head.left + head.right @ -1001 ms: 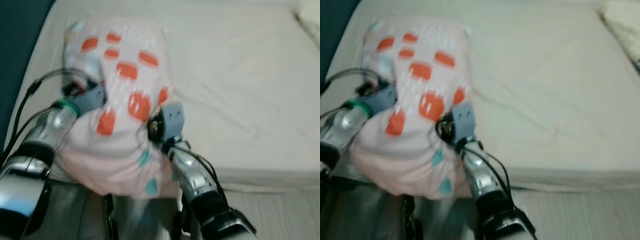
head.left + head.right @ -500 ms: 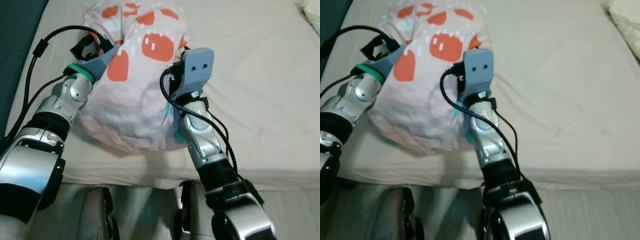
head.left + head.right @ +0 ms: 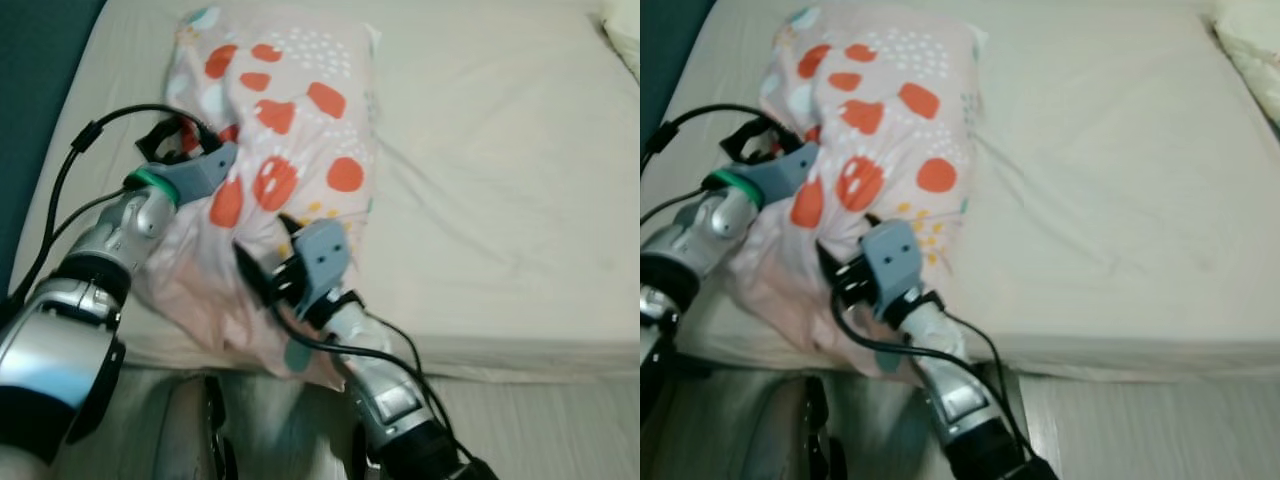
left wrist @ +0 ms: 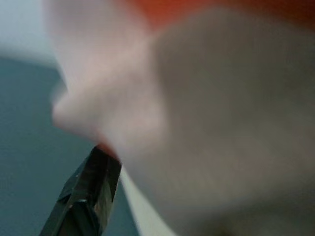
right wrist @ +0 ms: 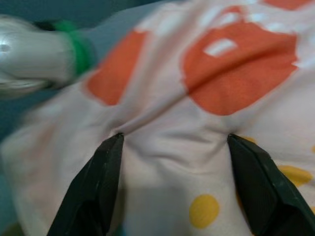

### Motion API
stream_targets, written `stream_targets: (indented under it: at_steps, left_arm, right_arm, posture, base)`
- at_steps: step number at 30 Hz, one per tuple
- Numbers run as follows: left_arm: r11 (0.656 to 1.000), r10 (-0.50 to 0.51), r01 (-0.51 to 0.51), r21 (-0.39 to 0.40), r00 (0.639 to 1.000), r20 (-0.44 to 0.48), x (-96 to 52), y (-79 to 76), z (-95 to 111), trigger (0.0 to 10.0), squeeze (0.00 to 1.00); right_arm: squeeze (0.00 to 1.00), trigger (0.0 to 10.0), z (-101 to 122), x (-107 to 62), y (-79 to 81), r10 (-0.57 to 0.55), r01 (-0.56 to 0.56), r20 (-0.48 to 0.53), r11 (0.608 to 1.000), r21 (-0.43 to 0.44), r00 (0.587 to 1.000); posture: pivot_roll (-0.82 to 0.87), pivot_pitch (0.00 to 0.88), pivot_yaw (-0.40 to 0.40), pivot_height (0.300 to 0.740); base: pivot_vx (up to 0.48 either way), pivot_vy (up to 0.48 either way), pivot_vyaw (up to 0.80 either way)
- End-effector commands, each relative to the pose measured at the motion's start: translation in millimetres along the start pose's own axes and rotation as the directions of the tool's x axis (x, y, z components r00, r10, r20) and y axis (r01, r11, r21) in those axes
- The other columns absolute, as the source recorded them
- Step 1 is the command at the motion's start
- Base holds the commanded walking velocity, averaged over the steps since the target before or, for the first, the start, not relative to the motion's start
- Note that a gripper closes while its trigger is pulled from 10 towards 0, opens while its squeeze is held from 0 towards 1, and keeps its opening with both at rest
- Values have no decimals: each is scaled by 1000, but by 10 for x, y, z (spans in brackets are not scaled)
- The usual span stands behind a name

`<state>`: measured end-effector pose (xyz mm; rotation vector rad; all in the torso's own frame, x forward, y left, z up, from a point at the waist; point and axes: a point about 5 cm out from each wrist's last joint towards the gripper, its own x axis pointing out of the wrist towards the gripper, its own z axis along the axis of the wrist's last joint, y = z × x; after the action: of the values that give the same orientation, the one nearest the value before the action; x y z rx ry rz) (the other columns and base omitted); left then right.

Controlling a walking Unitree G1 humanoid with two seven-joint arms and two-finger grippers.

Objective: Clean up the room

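a: what is seen at the largest scale?
b: a bed (image 3: 500, 150) covered by a cream sheet is seen, with a dark teal surface (image 3: 40, 60) along its left side.

a: and where is the task's thing found?
b: a pink pillow (image 3: 290, 120) printed with orange blobs, white dots and yellow spots is laid on the left part of the bed, its lower end draped over the mattress edge.

a: how is the right gripper (image 5: 179, 189) placed?
b: it is pressed against the pillow's lower part. in the right wrist view its two black fingers (image 5: 96, 189) are spread wide, with fabric bulged between them. nothing is pinched; the cloth is only touched by the tips.

a: and the left gripper (image 4: 91, 189)?
b: it is set against the pillow's left side, near the edge of the bed. one dark finger is made out in the left wrist view, with blurred pink cloth just past it. whether the fingers are closed or apart cannot be told.

a: anything smaller?
b: a black cable (image 3: 90, 135) is looped above the left forearm.
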<state>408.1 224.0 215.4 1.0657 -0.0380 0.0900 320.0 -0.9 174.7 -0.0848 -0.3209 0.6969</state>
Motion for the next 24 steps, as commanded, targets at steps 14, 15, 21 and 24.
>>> stream_targets:
  at_steps: [14, 15, 21, 24]
  left_arm:
    - [988, 77, -109, -107, 962, -262, -602, -215, -1068, 10000, 0]
    - [988, 77, -109, -107, 962, -262, -602, -215, -1068, 10000, 0]
    - [995, 44, -47, -88, 998, -35, -1002, 22, -998, 10000, 0]
    - [959, -149, 195, -207, 965, 218, -1401, 111, -682, 10000, 0]
  right_arm:
    - [0, 10000, 226, -41, -521, -169, 183, 97, 968, -170, 981]
    - [0, 10000, 226, -41, -521, -169, 183, 97, 968, -170, 981]
    - [0, 10000, 341, -482, -750, -45, 57, 63, 980, -191, 997]
    - [0, 10000, 266, -1083, -724, 179, -195, -128, 972, -130, 975]
  posture:
    - [24, 294, 34, 579]
    - [24, 294, 34, 579]
    - [44, 283, 34, 579]
    - [51, 275, 33, 579]
  base:
    - [0, 0, 0]
    - [0, 0, 0]
    - [0, 0, 0]
    - [0, 0, 0]
